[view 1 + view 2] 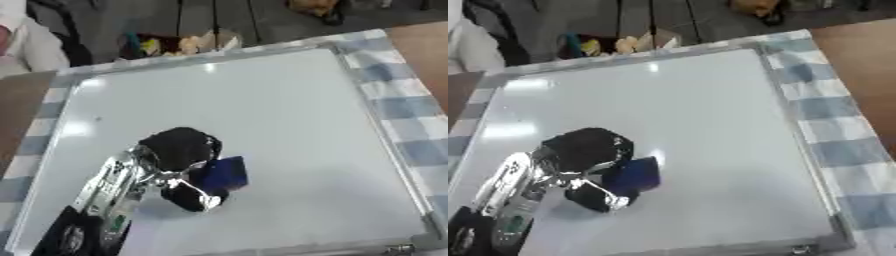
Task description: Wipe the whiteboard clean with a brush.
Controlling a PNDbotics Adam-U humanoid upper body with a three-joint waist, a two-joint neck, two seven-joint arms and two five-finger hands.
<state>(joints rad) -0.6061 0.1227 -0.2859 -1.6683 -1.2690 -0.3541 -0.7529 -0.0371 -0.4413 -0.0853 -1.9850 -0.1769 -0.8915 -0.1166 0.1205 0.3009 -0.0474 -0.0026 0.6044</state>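
The robot's left hand, black with glossy silver joints, came in over the whiteboard's near left corner on a silver-and-black forearm. Its fingers were curled round a small dark blue block, the brush, which sat pressed on the board toward the near middle part of the surface, its boxy blue end sticking out to the right of the fingers. The right hand showed in neither view.

The whiteboard was a large, smooth, glossy white rectangle with a thin grey metal frame, lying flat and slightly askew; soft light glare sat near its far left corner. Beneath it lay a cloth of pale blue and white checks, showing along the right and left edges. Brown wood showed past the cloth at the far right. Beyond the far edge stood a box of mixed yellow and tan items on a dark floor.
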